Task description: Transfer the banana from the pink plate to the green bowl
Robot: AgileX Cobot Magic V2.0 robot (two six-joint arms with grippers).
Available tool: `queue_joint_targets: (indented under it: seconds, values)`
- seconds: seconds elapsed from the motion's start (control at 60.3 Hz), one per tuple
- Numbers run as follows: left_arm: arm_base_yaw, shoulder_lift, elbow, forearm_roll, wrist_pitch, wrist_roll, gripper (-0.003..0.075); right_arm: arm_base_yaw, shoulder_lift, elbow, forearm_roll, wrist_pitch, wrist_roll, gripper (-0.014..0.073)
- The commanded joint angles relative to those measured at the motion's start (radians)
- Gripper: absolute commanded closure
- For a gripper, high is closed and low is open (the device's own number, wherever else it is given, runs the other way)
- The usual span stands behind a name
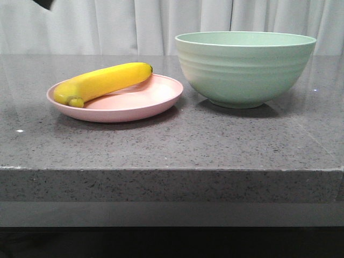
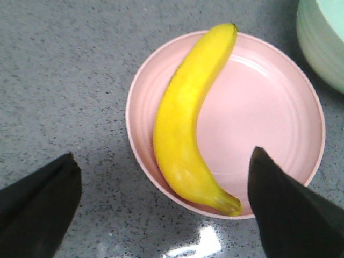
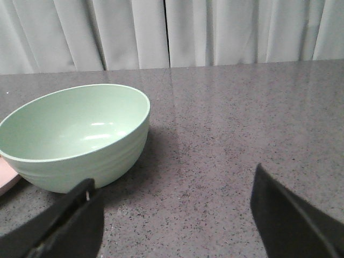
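The yellow banana (image 1: 102,81) lies on the pink plate (image 1: 156,99) at the left of the table. The green bowl (image 1: 244,67) stands empty to the plate's right. In the left wrist view my left gripper (image 2: 164,183) is open and empty above the plate (image 2: 269,107), its fingers (image 2: 290,209) spread either side of the banana's (image 2: 185,118) stem end, apart from it. In the right wrist view my right gripper (image 3: 174,215) is open and empty over bare table to the right of the bowl (image 3: 75,134). A dark bit of the left arm (image 1: 44,3) shows at the front view's top left.
The grey speckled stone table (image 1: 215,140) has its front edge (image 1: 172,171) near the camera. White curtains (image 1: 107,24) hang behind it. A corner of the bowl (image 2: 325,37) shows in the left wrist view beside the plate.
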State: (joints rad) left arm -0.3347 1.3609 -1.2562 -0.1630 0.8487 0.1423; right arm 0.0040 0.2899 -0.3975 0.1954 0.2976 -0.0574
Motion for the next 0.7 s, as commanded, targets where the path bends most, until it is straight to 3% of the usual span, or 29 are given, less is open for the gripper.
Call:
queue_joint_targets:
  seconds: [0.0, 0.232, 0.68]
  values:
    - [-0.034, 0.066, -0.106, -0.010, 0.027, -0.001, 0.0103, -0.006, 0.015, -0.034, -0.007, -0.080, -0.004, 0.0014]
    - [-0.078, 0.259, -0.196, 0.012, 0.051, -0.031, 0.0103, -0.006, 0.015, -0.034, -0.007, -0.080, -0.004, 0.0014]
    - [-0.063, 0.340, -0.196, 0.019, 0.042, -0.055, 0.0103, -0.006, 0.015, -0.034, -0.007, -0.080, -0.004, 0.0014]
